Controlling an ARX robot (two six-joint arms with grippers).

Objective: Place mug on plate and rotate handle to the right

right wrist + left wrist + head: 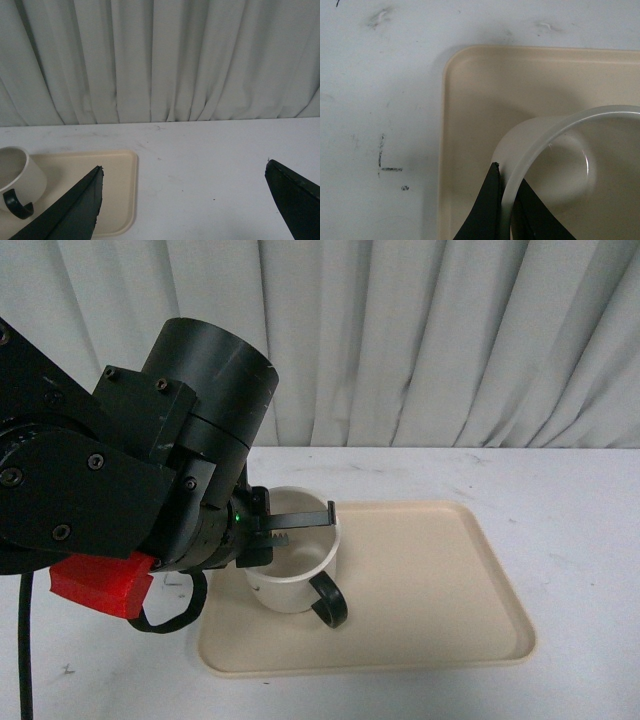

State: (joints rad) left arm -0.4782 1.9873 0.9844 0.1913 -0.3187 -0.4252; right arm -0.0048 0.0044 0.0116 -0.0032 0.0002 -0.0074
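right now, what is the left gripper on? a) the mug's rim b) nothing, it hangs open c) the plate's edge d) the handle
a: in the left wrist view the left gripper has one finger inside and one outside the mug wall at the rim; the handle is free.

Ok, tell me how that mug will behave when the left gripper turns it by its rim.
The mug looks rigid, so its wall probably won't flex in the left gripper. Its glossy surface may slip in that thin pinch. Wide and squat, it can still tip, and should slide rather than catch on the smooth plate.
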